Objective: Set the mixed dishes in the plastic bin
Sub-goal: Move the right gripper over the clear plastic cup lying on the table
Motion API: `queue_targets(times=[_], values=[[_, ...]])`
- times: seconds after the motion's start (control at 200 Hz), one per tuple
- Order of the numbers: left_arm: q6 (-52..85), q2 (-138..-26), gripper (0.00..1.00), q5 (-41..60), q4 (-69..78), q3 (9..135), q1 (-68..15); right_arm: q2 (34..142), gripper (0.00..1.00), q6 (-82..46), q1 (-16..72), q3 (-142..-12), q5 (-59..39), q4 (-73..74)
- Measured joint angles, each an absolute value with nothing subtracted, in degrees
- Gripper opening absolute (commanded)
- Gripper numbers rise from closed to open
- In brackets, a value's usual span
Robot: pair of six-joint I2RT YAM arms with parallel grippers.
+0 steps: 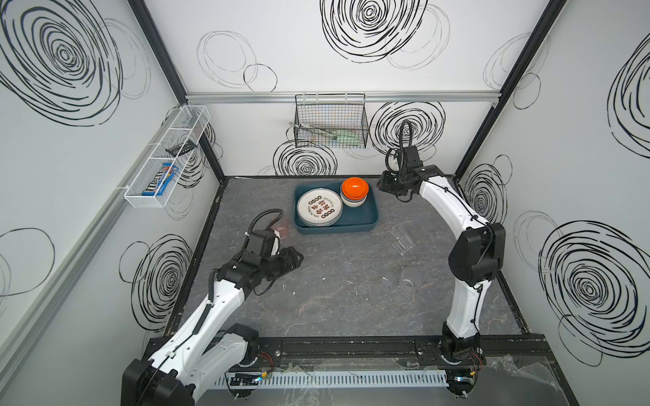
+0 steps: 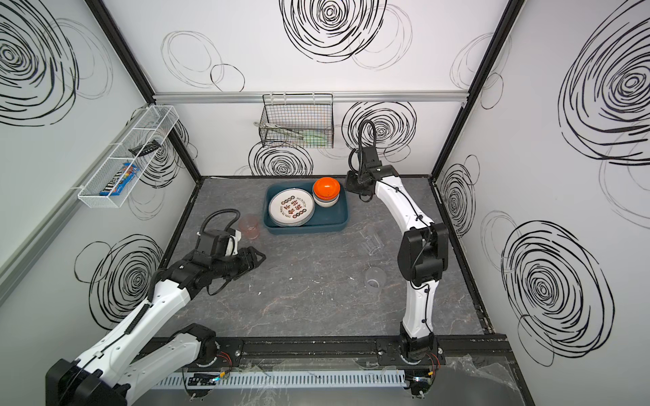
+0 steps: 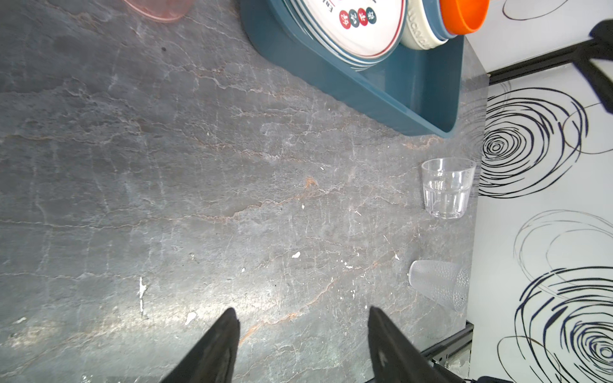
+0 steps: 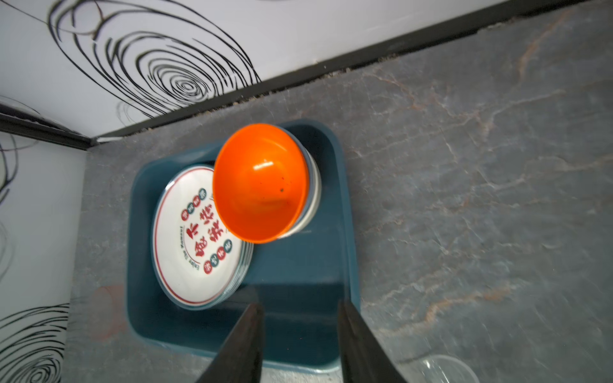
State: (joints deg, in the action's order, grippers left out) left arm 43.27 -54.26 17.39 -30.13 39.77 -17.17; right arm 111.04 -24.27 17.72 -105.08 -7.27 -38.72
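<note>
Left gripper [image 3: 301,309] and right gripper [image 4: 298,303] are both spread, empty. The right, near the orange bowl [image 4: 262,185], could clip it and topple the bowl stack [image 4: 314,195]

Scene is lit brightly & evenly from above, w/ only soft shadows cast. A glare spot is seen on the orange bowl [image 4: 262,185] in right wrist view, which is slightly blurred.

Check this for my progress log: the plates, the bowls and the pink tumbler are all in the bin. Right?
Not quite. The plates and bowls are in the bin, but the pink tumbler sits on the table just outside it, as a top view shows.
</note>
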Motion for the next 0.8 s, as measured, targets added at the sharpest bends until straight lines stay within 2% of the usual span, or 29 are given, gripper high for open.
queue_targets(times=[0.33,0.72,0.8], values=[[41.69,-58.89,0.68,18.61,-26.68,41.50,-22.20,95.79,0.52,-25.74,15.90,-85.32,-5.26,-38.22],[39.57,-67.18,0.70,18.76,-20.47,46.41,-31.53,80.53,0.55,-27.27,9.67,-65.52,-6.00,-36.36],[38.94,-69.80,0.70,18.81,-19.16,48.40,-32.99,78.04,0.59,-27.68,8.19,-61.76,-7.05,-35.33]])
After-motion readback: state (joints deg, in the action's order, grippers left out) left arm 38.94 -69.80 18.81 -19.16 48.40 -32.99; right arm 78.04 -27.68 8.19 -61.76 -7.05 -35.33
